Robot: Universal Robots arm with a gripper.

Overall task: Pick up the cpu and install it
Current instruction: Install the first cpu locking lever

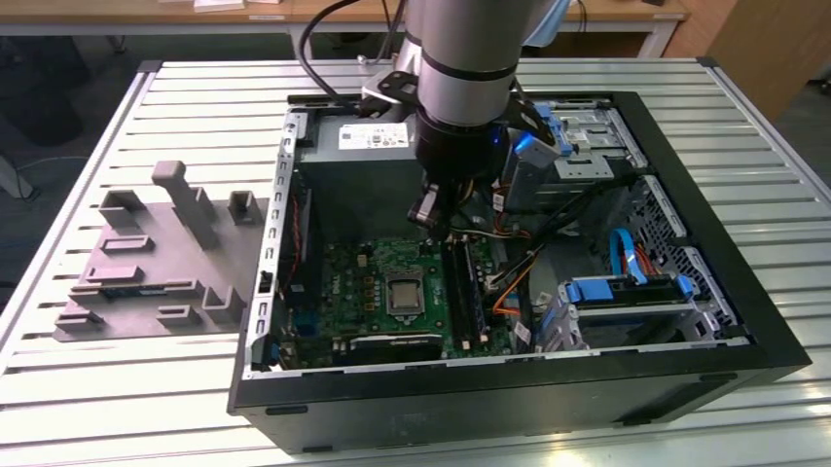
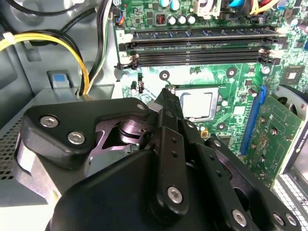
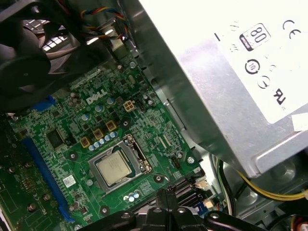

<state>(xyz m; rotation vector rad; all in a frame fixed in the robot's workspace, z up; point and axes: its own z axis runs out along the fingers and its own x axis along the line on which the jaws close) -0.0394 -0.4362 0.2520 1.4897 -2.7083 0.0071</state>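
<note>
- Going from the exterior view's left: a grey moulded parts tray (image 1: 156,263) sits on the slatted metal counter (image 1: 78,389), just beside the open computer case (image 1: 727,292).
- Inside the case, the green motherboard (image 1: 357,292) lies flat on the bottom, with the big grey power supply (image 3: 226,91) next to it.
- The cpu (image 3: 114,168) is already sitting in the socket (image 3: 120,166), shiny top up, in the middle of the board; it shows in the second wrist view too (image 2: 196,104).
- The hand (image 2: 169,96) hangs over the board, near the socket but above it and off to the power-supply side, touching nothing. Looks like its fingers are pressed together into one narrow tip, holding nothing.
- The chip's square, so there's no real long axis.
- Tight spot: memory slots (image 2: 202,48) on one side, yellow cables (image 2: 57,43) on the other.
</note>
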